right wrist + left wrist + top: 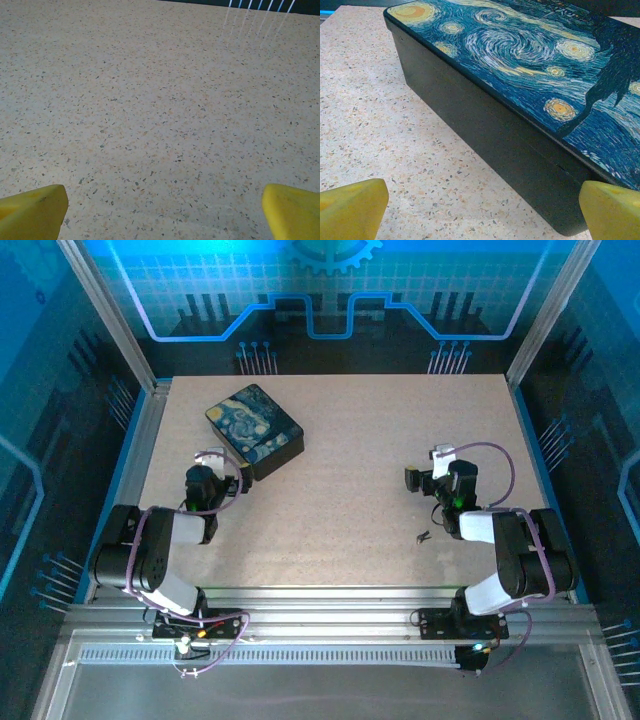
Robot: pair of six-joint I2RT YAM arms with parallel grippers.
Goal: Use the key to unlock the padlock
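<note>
Starting with left gripper and right gripper both released, empty: bring the right over what's probably the key, that tiny dark speck, pinching low.

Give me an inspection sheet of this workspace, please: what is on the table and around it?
Surface: pale speckled table.
Job's things: one tiny dark item lying near the right arm; too small to tell key from padlock.
Clutter: dark box with a swirling blue-yellow lid, back left.
Grippers: left gripper open, facing the box; right gripper open above the table.
Cables: purple cables loop at the wrists and bases.
Surroundings: blue-lit panels and metal rails.
</note>
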